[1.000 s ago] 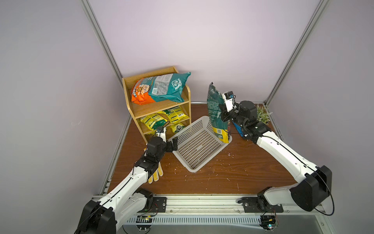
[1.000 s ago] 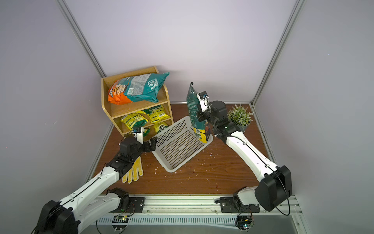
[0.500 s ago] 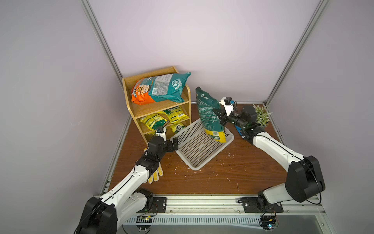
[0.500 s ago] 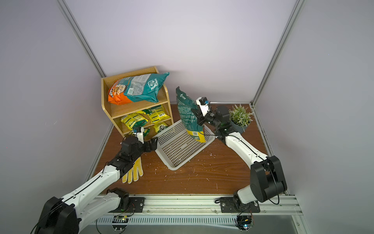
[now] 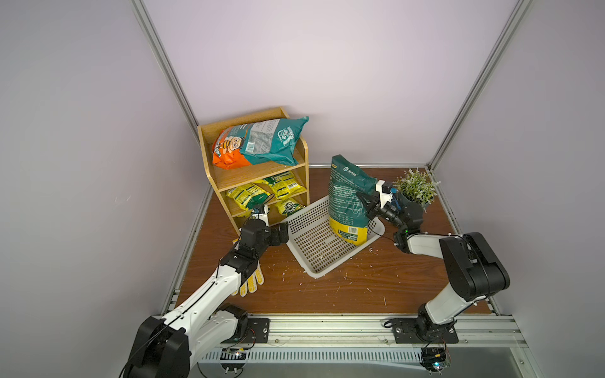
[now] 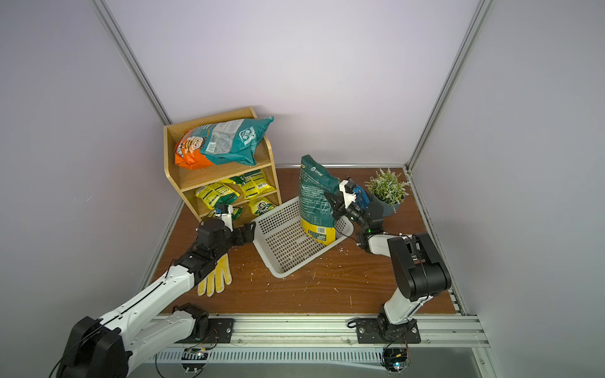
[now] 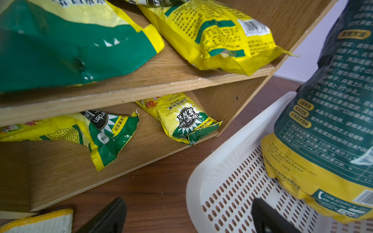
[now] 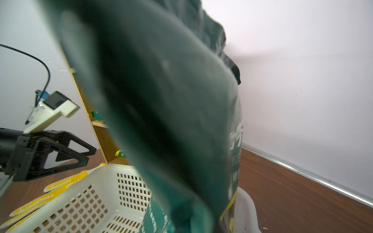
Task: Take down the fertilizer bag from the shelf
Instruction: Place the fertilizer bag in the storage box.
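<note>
Blurred bag (image 8: 161, 121) blocking the view
It is sprawling across the right wrist view, hiding the right fingers (image 5: 366, 203) there.

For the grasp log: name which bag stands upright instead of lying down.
The tall dark-green bag with the yellow bottom, upright in the white basket, pinched by the right gripper. Every other bag lies on the shelf.

Both top views are bright, sharp and evenly lit from overhead, with soft shadows under the shelf (image 5: 252, 173) tiers and wall lines bowing at the edges. In the right wrist view the dark green bag (image 8: 161, 121) is a close blur against a washed-out wall (image 8: 302, 80). The left wrist view softens on the nearest green packet (image 7: 50, 56).
</note>
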Motion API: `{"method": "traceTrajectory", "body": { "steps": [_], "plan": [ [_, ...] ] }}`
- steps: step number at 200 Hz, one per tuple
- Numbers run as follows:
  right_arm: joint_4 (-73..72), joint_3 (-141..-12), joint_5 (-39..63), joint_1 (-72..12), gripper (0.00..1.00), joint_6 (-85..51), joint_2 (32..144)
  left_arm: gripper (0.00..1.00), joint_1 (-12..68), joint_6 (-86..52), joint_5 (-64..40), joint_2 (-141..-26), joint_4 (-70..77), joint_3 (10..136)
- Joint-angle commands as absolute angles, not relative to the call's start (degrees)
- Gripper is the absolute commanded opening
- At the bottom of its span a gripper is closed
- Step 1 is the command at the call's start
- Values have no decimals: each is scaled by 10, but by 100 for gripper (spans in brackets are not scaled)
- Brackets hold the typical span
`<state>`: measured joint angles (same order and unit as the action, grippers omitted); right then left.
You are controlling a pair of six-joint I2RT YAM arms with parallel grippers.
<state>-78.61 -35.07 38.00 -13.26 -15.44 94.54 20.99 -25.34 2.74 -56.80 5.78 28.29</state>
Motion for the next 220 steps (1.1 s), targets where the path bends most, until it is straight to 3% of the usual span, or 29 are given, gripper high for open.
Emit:
{"method": "traceTrajectory", "body": {
  "steps": [1, 20, 52, 59, 63, 65, 124, 170, 193, 220],
  "plan": [
    [-925, -324, 379, -135, 1, -194, 938, 100, 216, -259, 27, -570, 46, 299],
    [-911, -307, 361, -135, 11, -194, 925, 100, 216, -260, 25, -572, 47, 301],
    [-844, -293, 312, -126, 67, -206, 888, 100, 216, -259, 26, -572, 49, 305],
    [-824, -297, 307, -123, 81, -208, 876, 100, 216, -258, 26, -572, 49, 306],
    [-814, -298, 305, -123, 97, -207, 870, 100, 216, -257, 26, -571, 49, 307],
    [-810, -299, 303, -122, 99, -207, 867, 100, 216, -256, 26, -571, 49, 307],
    [-602, -352, 246, -122, 99, -154, 765, 100, 216, -256, 19, -573, 60, 307],
    [-408, -407, 77, -121, 99, -111, 699, 100, 216, -248, 22, -566, 61, 303],
    [-270, -506, 8, -122, 99, -184, 693, 100, 217, -244, 22, -564, 59, 304],
    [-111, -647, 7, -137, 99, -198, 718, 100, 216, -232, 30, -560, 57, 309]
  ]
}}
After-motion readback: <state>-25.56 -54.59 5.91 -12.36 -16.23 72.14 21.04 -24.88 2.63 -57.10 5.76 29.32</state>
